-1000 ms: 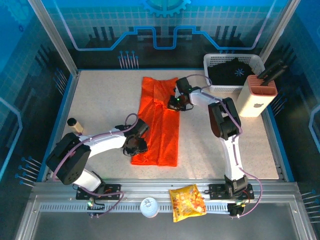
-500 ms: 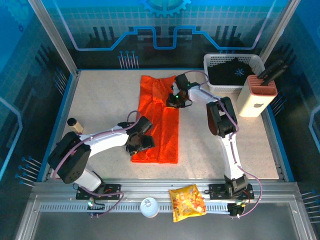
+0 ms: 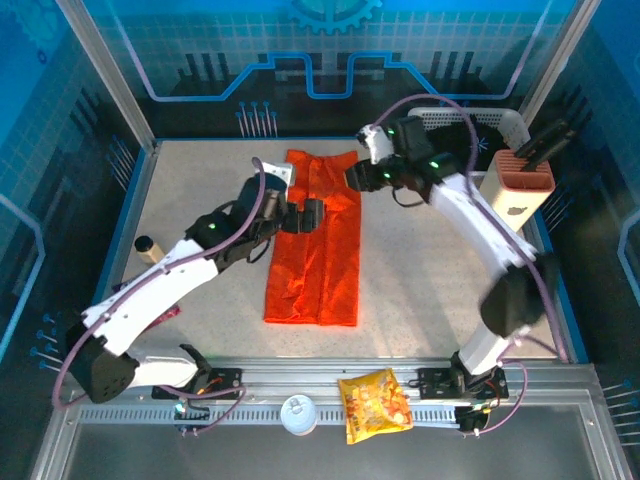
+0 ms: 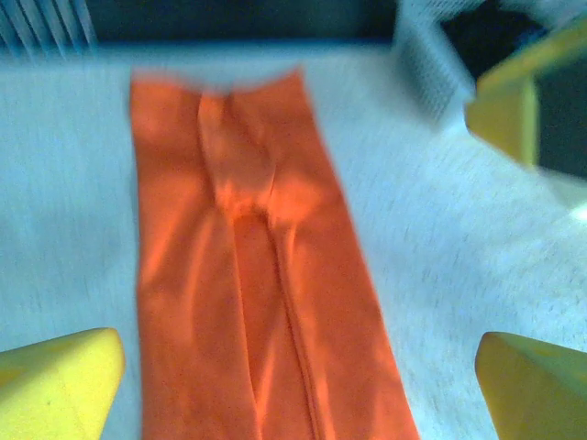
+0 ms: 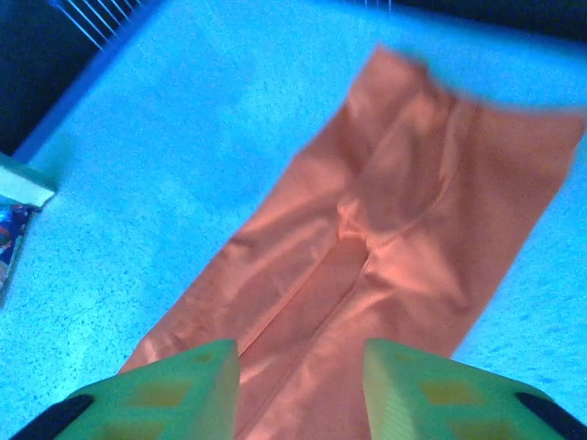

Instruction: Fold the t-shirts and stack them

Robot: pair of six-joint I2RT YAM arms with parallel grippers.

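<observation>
a second ago the left claw sat low on the near left edge of the orange t-shirt. it has since let go and risen, and the arm has swung toward the far half of the cloth. in the left wrist view its yellow fingertips stand wide apart at the frame corners, with nothing between them and the shirt lying flat below. the shirt rests mid-bench as one long narrow strip, sleeves tucked in, with a seam of overlapped cloth running down its length. it has barely shifted.

the right claw has also come off the collar end and lifted. its green fingers are partly parted and empty, and the shirt is spread beneath them. so both claws have released, which suggests the lengthwise folds are finished and a crosswise fold comes next.

the black shirt still lies in the white basket at the back right, so stacking has not begun.

as for writing, the small bottle by the left wall shows no label i can read. the white cup on the front rail has a mark too small to read. the yellow snack bag beside it is printed, but the lettering is illegible. the knife block bears one small dark emblem and no words.
</observation>
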